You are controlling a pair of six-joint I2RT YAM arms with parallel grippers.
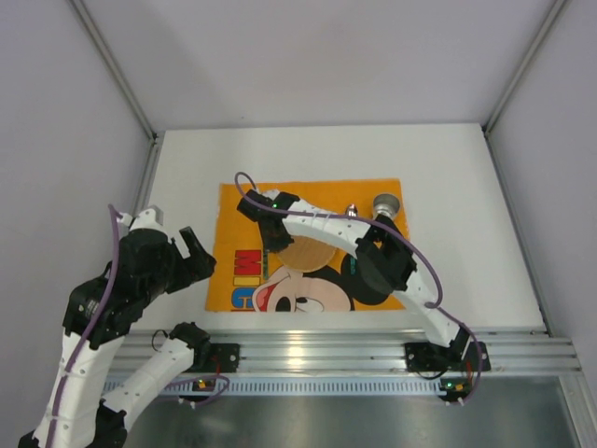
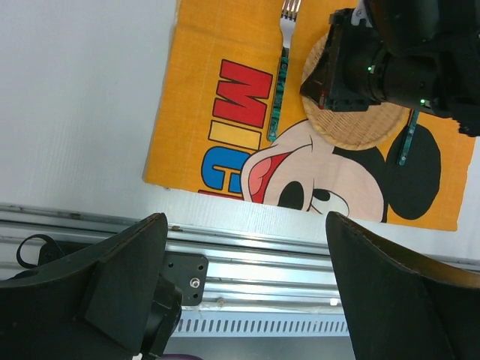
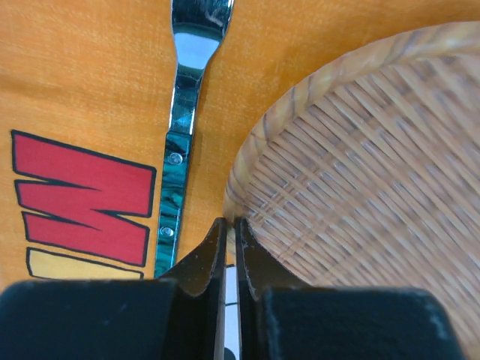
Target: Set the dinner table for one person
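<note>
White dinner table [image 1: 448, 168] (orange mat [image 1: 317, 191] atop) — grey walls [image 1: 326, 56] | left claw [image 2: 246, 217] agape | right claw [image 3: 231, 223] closed

The mat [image 2: 217, 37] was orange with a Mickey print, the woven plate [image 3: 375, 165] tan, the fork handle [image 3: 171, 195] marbled green, the surface [image 2: 75, 90] white.

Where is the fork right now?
In the left wrist view the fork lies flat on the orange mat, between the red lettering and the woven plate, just off the plate's left rim.
</note>
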